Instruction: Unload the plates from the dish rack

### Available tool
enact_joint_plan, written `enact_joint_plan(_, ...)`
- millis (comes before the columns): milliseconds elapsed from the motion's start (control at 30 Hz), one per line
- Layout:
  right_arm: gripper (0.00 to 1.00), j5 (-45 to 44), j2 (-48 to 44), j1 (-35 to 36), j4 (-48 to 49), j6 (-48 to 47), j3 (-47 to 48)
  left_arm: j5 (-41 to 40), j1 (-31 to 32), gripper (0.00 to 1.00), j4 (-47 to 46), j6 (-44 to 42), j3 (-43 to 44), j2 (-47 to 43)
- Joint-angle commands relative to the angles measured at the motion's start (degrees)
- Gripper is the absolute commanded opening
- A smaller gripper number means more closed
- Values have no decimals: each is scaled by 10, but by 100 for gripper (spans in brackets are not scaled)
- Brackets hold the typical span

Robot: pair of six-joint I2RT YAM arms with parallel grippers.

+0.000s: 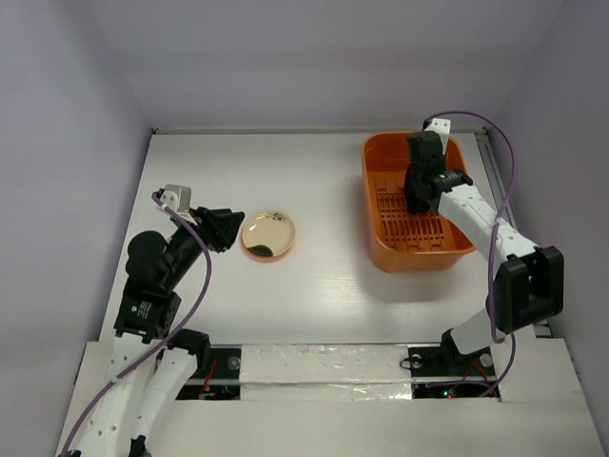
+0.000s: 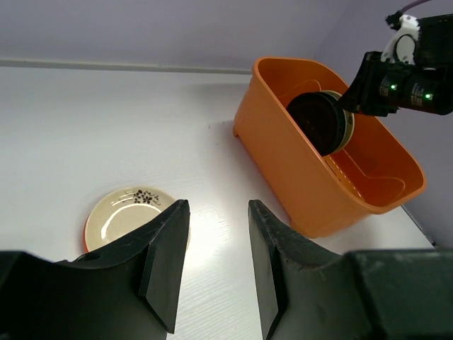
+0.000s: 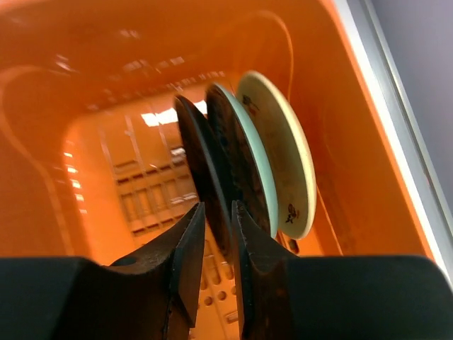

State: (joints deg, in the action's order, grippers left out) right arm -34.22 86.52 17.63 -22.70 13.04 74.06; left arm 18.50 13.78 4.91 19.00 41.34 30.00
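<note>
The orange dish rack (image 1: 372, 205) stands at the right back of the table. In the right wrist view three plates stand on edge in it: a black plate (image 3: 197, 145), a dark plate with a blue-grey rim (image 3: 263, 185) and a cream plate (image 3: 287, 152). My right gripper (image 3: 218, 209) is inside the rack (image 3: 42, 142), its two fingers still apart around the black plate's rim. My left gripper (image 2: 218, 209) is open and empty, low over the table. A cream plate with an orange-red rim (image 2: 124, 212) lies flat just left of it in the left wrist view, but just right of it in the top view (image 1: 267, 234).
The rack's near wall (image 2: 283, 163) is to the right of my left gripper (image 1: 228, 228). The right arm (image 1: 476, 214) reaches over the rack's right side. A metal rail (image 1: 493, 176) runs along the table's right edge.
</note>
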Motion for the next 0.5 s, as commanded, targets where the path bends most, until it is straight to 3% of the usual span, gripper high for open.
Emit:
enact_joint_plan(0, 28, -8, 13, -17, -9, -8, 31, 10, 1, 36, -36, 3, 8, -1)
enact_joint_plan(467, 28, 6, 74, -22, -23, -13, 49, 10, 1, 36, -35, 3, 8, -1)
